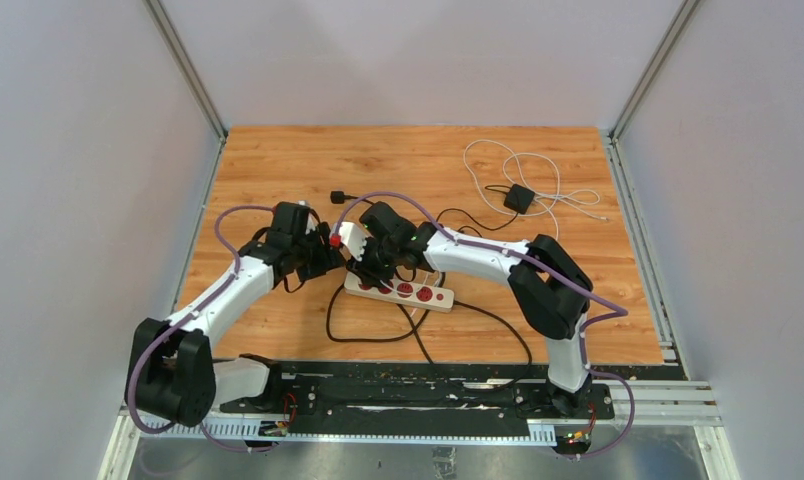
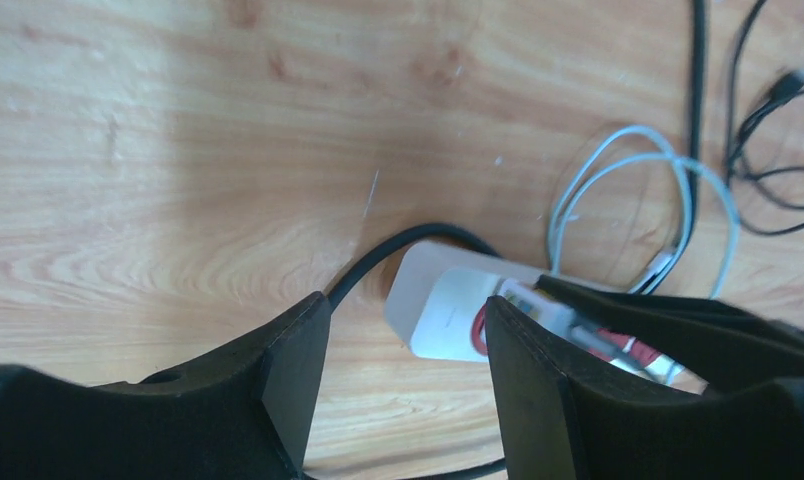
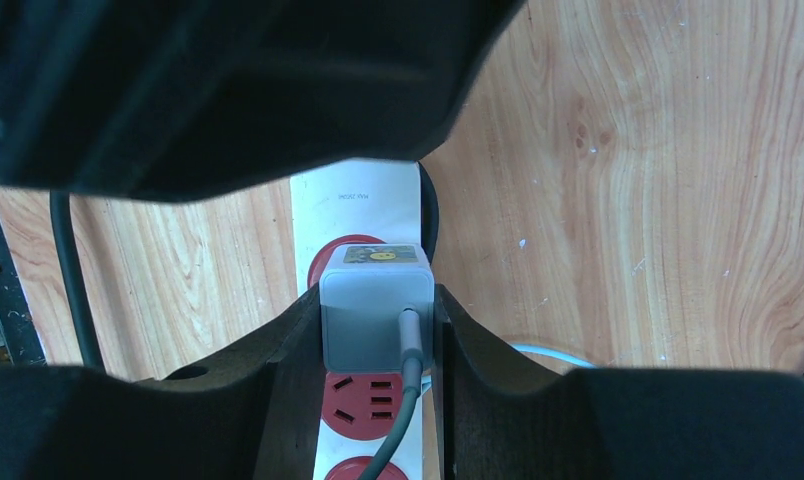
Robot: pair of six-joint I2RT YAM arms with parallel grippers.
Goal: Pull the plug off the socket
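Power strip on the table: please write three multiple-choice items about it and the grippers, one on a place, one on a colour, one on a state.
1. Where is the white charger plug? A) plugged into the power strip, between the right gripper's fingers; B) lying loose beside the strip; C) lifted high above it.
2. What colour are the outlets? A) blue; B) red; C) green.
3. How is the left gripper? A) shut, fingers together; B) shut on the plug; C) open, holding nothing.
Answers: 1 A, fingers press both its sides over an outlet; 2 B, red rounds on the cream bar; 3 C, its fingers stand apart, gripping nothing.
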